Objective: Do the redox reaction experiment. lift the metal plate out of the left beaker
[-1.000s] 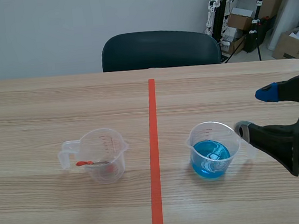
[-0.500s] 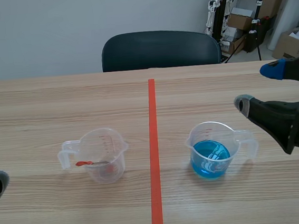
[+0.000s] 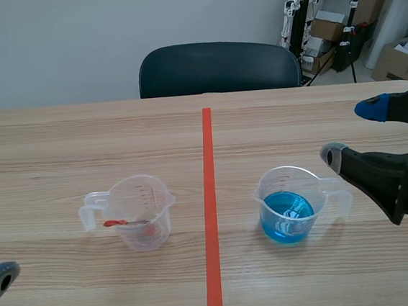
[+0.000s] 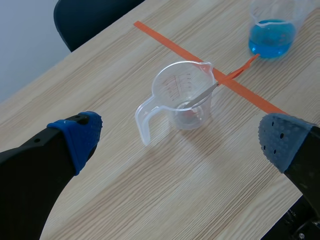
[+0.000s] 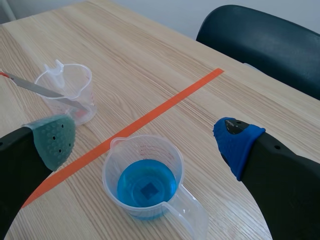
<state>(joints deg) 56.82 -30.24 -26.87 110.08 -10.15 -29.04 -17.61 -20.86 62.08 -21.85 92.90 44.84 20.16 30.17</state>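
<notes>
The left beaker point(image 3: 134, 210) is clear plastic, handle to its left, left of the tape line. A thin metal plate point(image 3: 135, 222) with a red-orange end leans inside it, over the rim. In the left wrist view the beaker point(image 4: 182, 97) and the plate point(image 4: 202, 95) lie ahead of my open left gripper point(image 4: 178, 140), which holds nothing. The scene view shows only one left fingertip point(image 3: 0, 276), at the table's near-left edge. My right gripper point(image 3: 351, 131) stands open beside the blue beaker's handle; its own view has it point(image 5: 142, 140) above that beaker, the plate point(image 5: 35, 87) far off.
The right beaker point(image 3: 292, 202) holds blue liquid, with its handle toward my right gripper. An orange-red tape line point(image 3: 212, 217) runs between the two beakers. A dark chair point(image 3: 217, 66) stands behind the table's far edge. Boxes and stands sit at the back right.
My right gripper has lifted away from the blue beaker's handle, then dropped slightly. A left fingertip has come into the scene view at the bottom left and has since sunk lower.
</notes>
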